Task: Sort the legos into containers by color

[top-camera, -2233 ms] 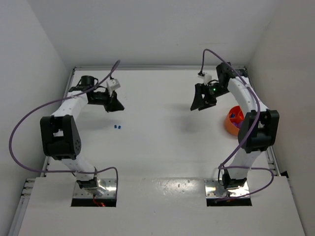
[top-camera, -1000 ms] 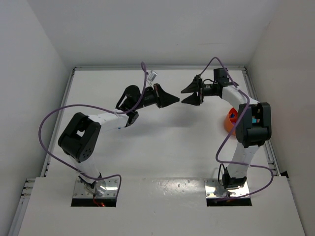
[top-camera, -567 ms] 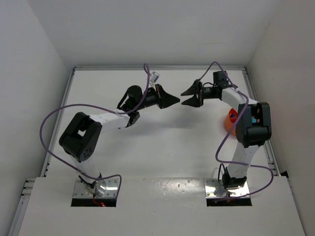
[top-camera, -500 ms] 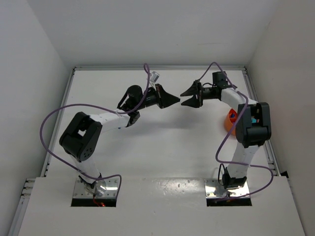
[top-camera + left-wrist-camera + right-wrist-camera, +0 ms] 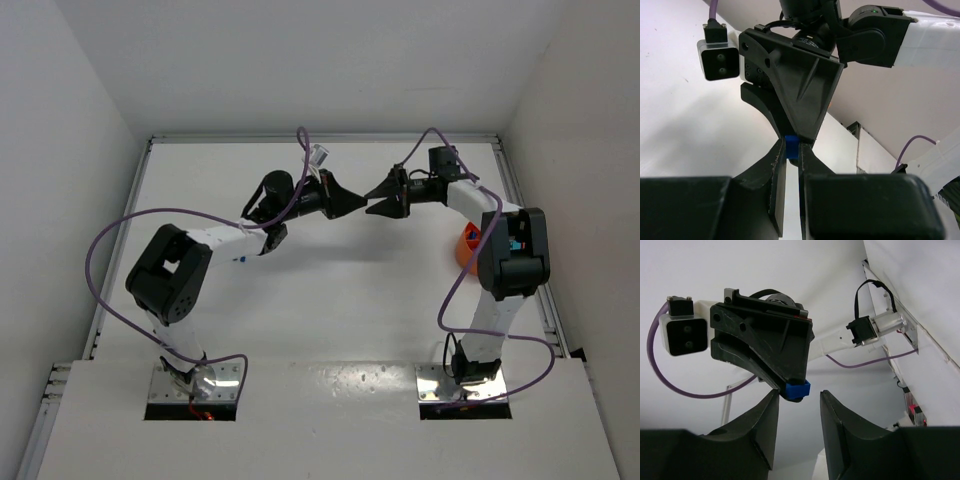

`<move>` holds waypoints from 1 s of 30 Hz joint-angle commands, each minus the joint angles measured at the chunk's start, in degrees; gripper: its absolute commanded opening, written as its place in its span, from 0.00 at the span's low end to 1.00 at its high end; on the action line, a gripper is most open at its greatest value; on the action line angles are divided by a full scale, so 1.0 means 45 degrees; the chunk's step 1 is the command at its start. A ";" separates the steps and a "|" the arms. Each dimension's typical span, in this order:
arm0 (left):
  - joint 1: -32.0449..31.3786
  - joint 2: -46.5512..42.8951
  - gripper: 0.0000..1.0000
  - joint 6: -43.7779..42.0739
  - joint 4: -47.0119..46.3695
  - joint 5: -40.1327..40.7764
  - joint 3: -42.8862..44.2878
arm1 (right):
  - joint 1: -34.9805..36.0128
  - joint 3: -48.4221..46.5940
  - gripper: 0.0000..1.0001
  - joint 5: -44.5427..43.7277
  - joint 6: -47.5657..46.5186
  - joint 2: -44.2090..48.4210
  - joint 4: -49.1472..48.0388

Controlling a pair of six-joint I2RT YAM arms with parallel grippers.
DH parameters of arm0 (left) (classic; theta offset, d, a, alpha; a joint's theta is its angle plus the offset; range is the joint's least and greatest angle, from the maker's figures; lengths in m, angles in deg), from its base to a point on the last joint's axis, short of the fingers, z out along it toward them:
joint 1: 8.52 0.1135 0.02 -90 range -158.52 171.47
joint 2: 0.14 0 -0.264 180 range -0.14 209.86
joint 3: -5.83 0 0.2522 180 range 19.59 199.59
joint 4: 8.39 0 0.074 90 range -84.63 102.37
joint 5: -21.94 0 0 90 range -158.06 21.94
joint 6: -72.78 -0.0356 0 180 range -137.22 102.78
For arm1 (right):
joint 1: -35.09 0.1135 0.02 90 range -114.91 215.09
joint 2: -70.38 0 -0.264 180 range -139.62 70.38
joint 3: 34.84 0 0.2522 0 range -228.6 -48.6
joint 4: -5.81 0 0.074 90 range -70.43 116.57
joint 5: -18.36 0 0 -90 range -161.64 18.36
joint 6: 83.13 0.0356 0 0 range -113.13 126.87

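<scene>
My left gripper (image 5: 360, 203) is shut on a small blue lego (image 5: 791, 149), held in the air above the middle back of the table. My right gripper (image 5: 373, 204) meets it tip to tip. In the right wrist view the blue lego (image 5: 798, 389) sticks out of the left gripper's fingers (image 5: 771, 352), between my right gripper's (image 5: 799, 396) open jaws, with a gap on each side. The orange container (image 5: 467, 246) stands by the right arm, partly hidden behind it. Another blue lego (image 5: 239, 260) lies on the table under the left arm.
The right gripper's fingers (image 5: 805, 97) and wrist camera (image 5: 720, 57) fill the left wrist view. White walls close in the table at the back and both sides. Purple cables loop off both arms.
The left arm swung from the left side to the middle with the blue lego. The right gripper came to meet it, and its jaws have narrowed around the lego.
</scene>
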 commanded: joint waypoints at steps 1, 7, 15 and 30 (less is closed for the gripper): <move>-0.0178 0.0117 0.00 -0.0347 -0.0428 -0.0027 0.0648 | 0.0090 -0.0547 0.38 0.0106 0.0434 -0.0305 -0.0367; -0.0411 0.0234 0.00 -0.0464 -0.0428 -0.0028 0.0766 | 0.0325 -0.0801 0.33 0.0106 0.0689 -0.0423 -0.0623; -0.0412 0.0234 0.00 -0.0464 -0.0428 -0.0165 0.0767 | 0.0325 -0.0801 0.08 0.0106 0.0689 -0.0657 -0.0759; 0.0679 -0.0722 1.00 -0.2744 0.5482 -0.1005 0.1468 | -0.0630 0.0506 0.00 -0.0011 -0.0129 0.0493 -0.1013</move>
